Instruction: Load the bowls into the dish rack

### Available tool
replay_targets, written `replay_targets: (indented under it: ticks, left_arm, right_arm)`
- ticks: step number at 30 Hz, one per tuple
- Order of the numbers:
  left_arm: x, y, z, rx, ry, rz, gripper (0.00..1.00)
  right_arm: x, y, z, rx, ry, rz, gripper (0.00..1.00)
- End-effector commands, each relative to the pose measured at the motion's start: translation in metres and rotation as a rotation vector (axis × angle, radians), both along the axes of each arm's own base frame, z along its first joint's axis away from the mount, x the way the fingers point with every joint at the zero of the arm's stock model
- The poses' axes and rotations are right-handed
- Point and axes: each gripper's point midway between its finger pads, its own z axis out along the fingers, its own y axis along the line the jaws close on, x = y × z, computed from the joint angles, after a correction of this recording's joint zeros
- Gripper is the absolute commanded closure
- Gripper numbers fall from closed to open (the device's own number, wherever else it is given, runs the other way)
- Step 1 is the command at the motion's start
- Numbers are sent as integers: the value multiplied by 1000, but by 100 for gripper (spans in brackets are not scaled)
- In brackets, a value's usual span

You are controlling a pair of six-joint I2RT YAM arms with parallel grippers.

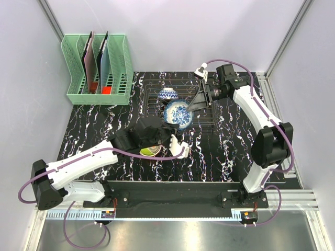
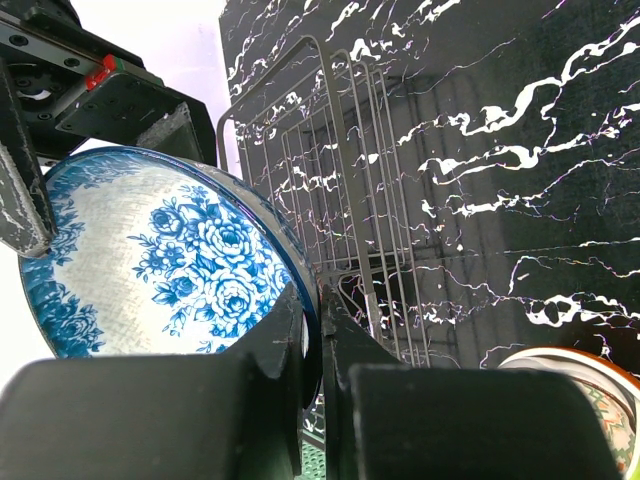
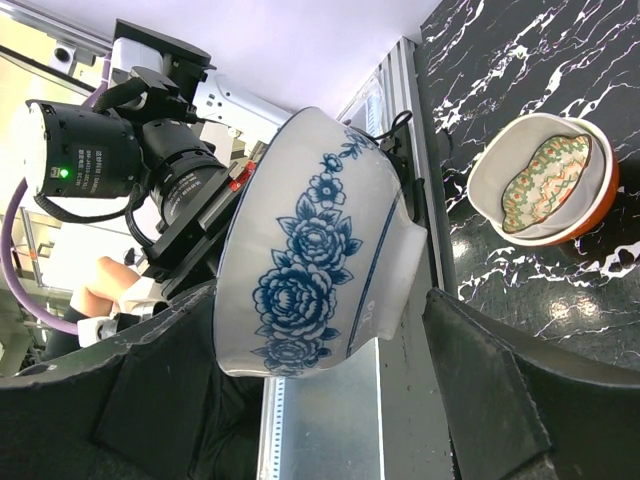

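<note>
Round white bowl with blue roses, tilted at near edge of dark wire dish rack: left gripper pinched its rim, right gripper stood spread astride, likely for handover.

Plain pale walls close in a table topped in black with white marble veining, under even light. A mint-green slotted holder with flat boards stands at its back left corner
</note>
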Motion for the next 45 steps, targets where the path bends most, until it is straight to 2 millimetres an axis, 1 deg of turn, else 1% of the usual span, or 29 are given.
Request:
replay_targets:
  ticks: [1,7,10,11,13,14,16,17,20,21,23,24,25,27,31,32,33,34,35,36,37,38,39,40,41,42,43,44,45]
  left_arm:
    - [7,-13,42,-124,-87,-8,100]
    - [7,-13,40,-121,-86,-5,100]
    - [7,-13,39,-119,-86,-4,100]
    - [7,-13,38,-117,-86,-2,100]
    - [8,-14,38,-116,-89,0,100]
    - [8,-13,39,-116,-91,2,100]
    - [10,-13,38,-112,-92,8,100]
    - [10,-13,38,-111,-93,7,100]
    - [10,-12,38,-110,-95,9,74]
    - [10,-12,38,-112,-95,11,71]
    - [10,-11,40,-113,-96,16,57]
    - [10,-10,42,-117,-98,20,48]
    - [11,-10,40,-113,-95,22,35]
    - [10,-9,42,-115,-91,22,32]
    - [12,-5,50,-119,-93,43,5]
    - [13,-4,60,-135,-99,56,1]
    - [14,0,59,-128,-77,72,1]
    - [23,9,63,-128,-72,121,1]
    - [29,14,77,-147,-72,152,1]
    - [33,24,74,-140,-29,203,1]
    - [47,41,77,-144,-14,269,1]
    - [54,52,92,-174,-9,312,1]
    - [57,66,87,-164,39,363,1]
    - [71,88,87,-165,55,441,1]
    - [75,102,95,-183,63,482,1]
    - [74,117,85,-155,120,532,1]
    - [81,139,83,-163,152,595,1]
    - [82,151,86,-178,175,630,1]
    - [77,160,76,-170,246,655,1]
  right_arm:
    - [-22,-3,44,165,-31,116,15]
    - [-26,-5,53,202,-41,138,29]
    - [-26,-4,55,210,-49,135,49]
    - [-26,-3,55,212,-50,134,61]
    - [-24,-2,52,210,-35,129,77]
    - [-23,-2,49,209,-26,128,90]
    - [-22,-2,45,206,-13,126,100]
    - [-21,-2,43,205,-8,125,100]
    - [-21,-1,38,201,4,122,100]
    - [-20,-1,37,199,6,121,100]
    - [-19,-1,34,184,0,114,100]
    - [-18,0,33,178,-1,111,100]
    - [-18,-1,32,173,-3,107,100]
    - [-16,1,29,157,-2,101,100]
    - [-13,2,23,133,-5,92,100]
    - [-10,2,18,110,-10,80,100]
    - [-8,3,16,95,-14,73,100]
    - [-7,3,14,80,-18,66,100]
    - [-2,3,8,37,-37,42,100]
    - [0,4,6,13,-49,31,100]
    - [3,3,4,-4,-62,20,100]
    - [8,4,-1,-49,-98,-6,100]
    - [13,3,-3,-80,-105,-30,100]
    - [17,2,-4,-99,-128,-50,100]
    - [28,1,-10,-160,-187,-100,100]
    - [35,1,-11,-191,-196,-134,100]
    - [41,-1,-11,-216,-225,-163,100]
    - [56,-5,-18,-284,-268,-224,100]
    - [64,-7,-13,-306,-314,-253,100]
